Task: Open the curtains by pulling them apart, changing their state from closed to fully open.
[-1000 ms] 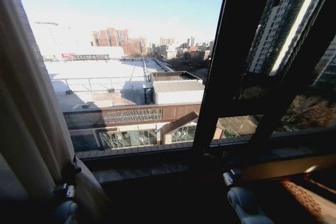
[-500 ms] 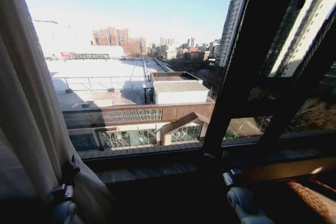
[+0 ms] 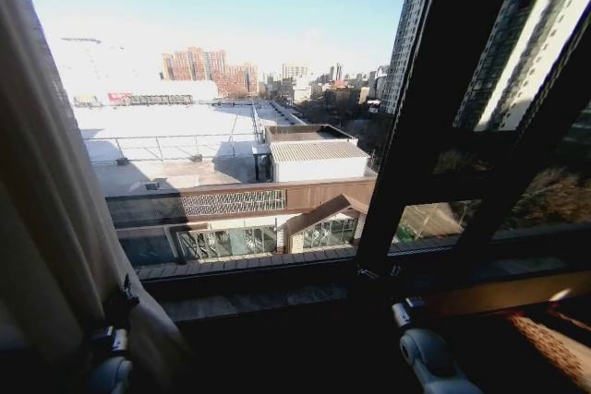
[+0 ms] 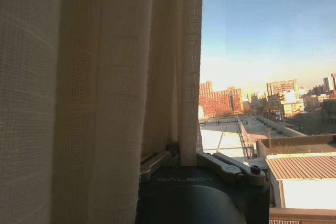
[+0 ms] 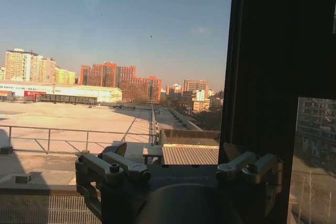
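hanging gathered at the far left of the head view, the curtains (image 3: pixel 42 200), sheer cream pleats bunching down toward the sill and leaving the glass beside them uncovered. sitting low at the left edge against that fabric, the left gripper (image 3: pixel 118 316), dark and half buried in the folds. in the left wrist view, clamping a pleat of the curtains (image 4: pixel 105 87) between the two fingers (image 4: pixel 157 160), the left gripper (image 4: pixel 186 160), with the free edge of the cloth running straight up from the pinch and the city skyline showing just beside it. waiting low at the right of the head view, the right gripper (image 3: pixel 406 309), in front of the dark window frame (image 3: pixel 434 136) and above the sill (image 3: pixel 268 297), touching no fabric. in the right wrist view, standing spread apart with nothing between them, the fingers (image 5: pixel 123 167) of the right gripper (image 5: pixel 181 169), facing the pane with the frame (image 5: pixel 278 51) rising close alongside. lying beyond the glass, a pale flat rooftop (image 3: pixel 166 136), a low brown building (image 3: pixel 240 205) and red towers (image 3: pixel 208 66) under clear sky. glowing at the lower right corner of the head view, a strip of sunlit patterned fabric (image 3: pixel 554 348), too blurred for telling more.
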Tool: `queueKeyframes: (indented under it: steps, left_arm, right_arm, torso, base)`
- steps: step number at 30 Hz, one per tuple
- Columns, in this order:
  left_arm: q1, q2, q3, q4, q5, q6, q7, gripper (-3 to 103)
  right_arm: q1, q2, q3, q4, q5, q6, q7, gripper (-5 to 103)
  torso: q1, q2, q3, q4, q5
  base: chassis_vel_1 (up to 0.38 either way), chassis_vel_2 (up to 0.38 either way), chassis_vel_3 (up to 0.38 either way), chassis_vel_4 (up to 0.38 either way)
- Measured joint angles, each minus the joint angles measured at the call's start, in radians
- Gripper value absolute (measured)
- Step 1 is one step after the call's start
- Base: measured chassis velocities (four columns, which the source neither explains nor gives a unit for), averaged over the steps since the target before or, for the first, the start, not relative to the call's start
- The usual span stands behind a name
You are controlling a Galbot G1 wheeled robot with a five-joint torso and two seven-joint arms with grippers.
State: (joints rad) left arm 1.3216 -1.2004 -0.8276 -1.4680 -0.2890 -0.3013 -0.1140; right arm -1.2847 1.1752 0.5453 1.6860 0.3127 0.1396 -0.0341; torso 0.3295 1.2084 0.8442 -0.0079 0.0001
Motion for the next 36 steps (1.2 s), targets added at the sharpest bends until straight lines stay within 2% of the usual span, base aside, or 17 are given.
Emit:
queueKeyframes:
  steps: [9,17,22,23,26,30,36]
  left_arm:
    - [-0.024,0.014,-0.021,0.026,-0.013,0.013,-0.024,0]
    - [-0.076,0.081,-0.092,0.128,-0.017,0.025,-0.062,0]
    - [-0.182,0.187,-0.145,0.354,-0.024,-0.003,-0.096,0]
    - [-0.182,0.187,-0.145,0.354,-0.024,-0.003,-0.096,0]
    - [-0.225,0.245,-0.149,0.459,-0.025,-0.018,-0.099,0]
    - [-0.232,0.259,-0.148,0.473,-0.031,-0.017,-0.099,0]
    - [-0.230,0.240,-0.139,0.460,-0.031,-0.015,-0.099,0]
  right_arm:
    - [0.000,0.000,0.000,0.000,0.000,0.000,0.000,100]
    - [0.000,0.000,0.000,0.000,0.000,0.000,0.000,100]
    - [0.000,0.000,0.000,0.000,0.000,0.000,0.000,100]
    - [0.000,0.000,0.000,0.000,0.000,0.000,0.000,100]
    - [0.000,0.000,0.000,0.000,0.000,0.000,0.000,100]
    - [0.000,0.000,0.000,0.000,0.000,0.000,0.000,100]
    - [0.000,0.000,0.000,0.000,0.000,0.000,0.000,100]
  torso:
    - [0.000,0.000,0.000,0.0000,-0.0004]
    - [0.000,0.000,0.000,0.0000,-0.0004]
    - [0.000,0.000,0.000,-0.0001,-0.0001]
    - [0.000,0.000,0.000,-0.0001,-0.0001]
    - [0.000,0.000,0.000,0.0000,-0.0003]
    - [0.000,0.000,0.000,0.0003,-0.0007]
    - [0.000,0.000,0.000,0.0000,-0.0003]
  base:
    - [0.045,0.013,-0.043,-0.016]
    - [0.000,0.000,0.000,0.000]
    - [0.000,0.000,0.000,0.000]
    - [0.000,0.000,0.000,0.000]
    - [0.000,0.000,0.000,0.000]
    - [0.000,0.000,0.000,0.000]
    - [0.000,0.000,0.000,0.000]
